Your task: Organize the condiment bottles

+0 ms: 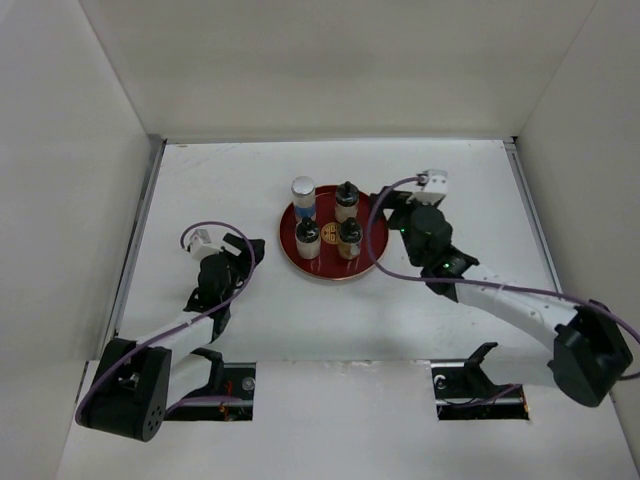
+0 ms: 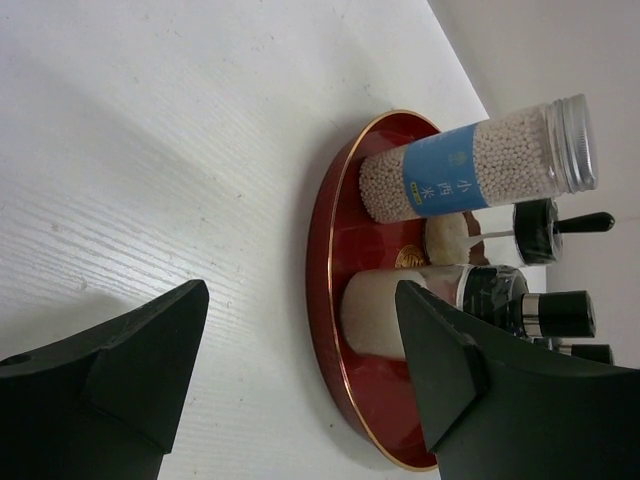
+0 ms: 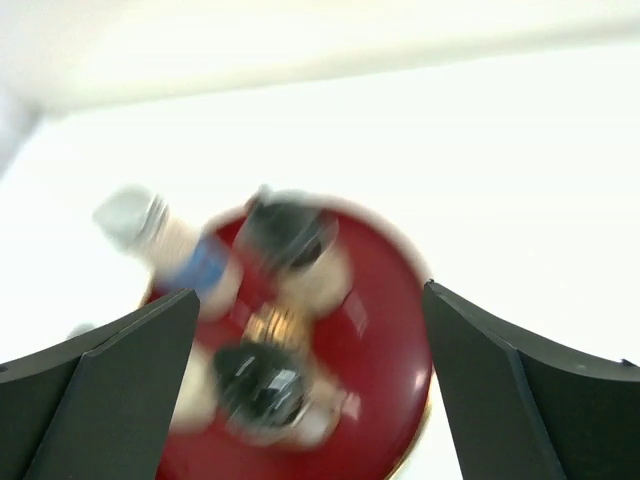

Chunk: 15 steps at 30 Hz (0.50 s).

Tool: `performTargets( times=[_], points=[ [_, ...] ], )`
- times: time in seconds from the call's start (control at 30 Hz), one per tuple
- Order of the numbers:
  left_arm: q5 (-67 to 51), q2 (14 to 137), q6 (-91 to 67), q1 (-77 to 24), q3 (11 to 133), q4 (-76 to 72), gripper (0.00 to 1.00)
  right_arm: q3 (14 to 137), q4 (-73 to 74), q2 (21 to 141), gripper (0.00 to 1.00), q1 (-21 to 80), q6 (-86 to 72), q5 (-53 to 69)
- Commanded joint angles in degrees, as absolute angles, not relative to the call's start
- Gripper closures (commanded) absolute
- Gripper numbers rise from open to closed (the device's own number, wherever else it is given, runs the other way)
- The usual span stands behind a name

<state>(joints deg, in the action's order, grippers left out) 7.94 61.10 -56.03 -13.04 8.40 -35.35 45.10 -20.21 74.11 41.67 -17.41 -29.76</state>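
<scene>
Looking down from the top camera, I found all four bottles standing upright on the red round tray at mid-table. The clear cylinder bottle, full of pale beads with a blue label, stood at the tray's far left. The three black-capped bottles filled the rest, one beside the cylinder and two in front, close together.

The right gripper was the nearer one. It hovered just off the tray's right edge, jaws spread wide and empty, and the bottles lay to its left. Its wrist view was smeared, so I could not read exact gaps there. The left gripper sat low on the white table, apart from the tray's left rim. It was also spread and empty, and it faced the cylinder and the nearest squat bottle.

I judged the sorting essentially finished, since every long axis was vertical. Any further pick would have to come from above or from outside the tray, because the tight packing left little finger room between neighbours. The tray's raised lip also blocked a low side approach.
</scene>
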Motion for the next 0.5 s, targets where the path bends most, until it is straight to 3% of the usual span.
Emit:
performTargets(
  times=[0.0, 0.23, 0.47],
  points=[
    [7.0, 62.5, -56.6, -13.0, 10.5, -37.5, 0.25, 39.6, -29.6, 69.0, 0.0, 37.0, -21.3, -37.9],
    [6.4, 63.8, -57.0, -12.3, 10.5, -38.7, 0.25, 30.6, -29.8, 68.9, 0.0, 24.2, -33.3, -40.3],
    [6.4, 64.5, -56.2, -11.2, 10.2, -39.8, 0.25, 31.0, -31.4, 73.3, 0.0, 22.8, -34.5, -37.4]
  ],
)
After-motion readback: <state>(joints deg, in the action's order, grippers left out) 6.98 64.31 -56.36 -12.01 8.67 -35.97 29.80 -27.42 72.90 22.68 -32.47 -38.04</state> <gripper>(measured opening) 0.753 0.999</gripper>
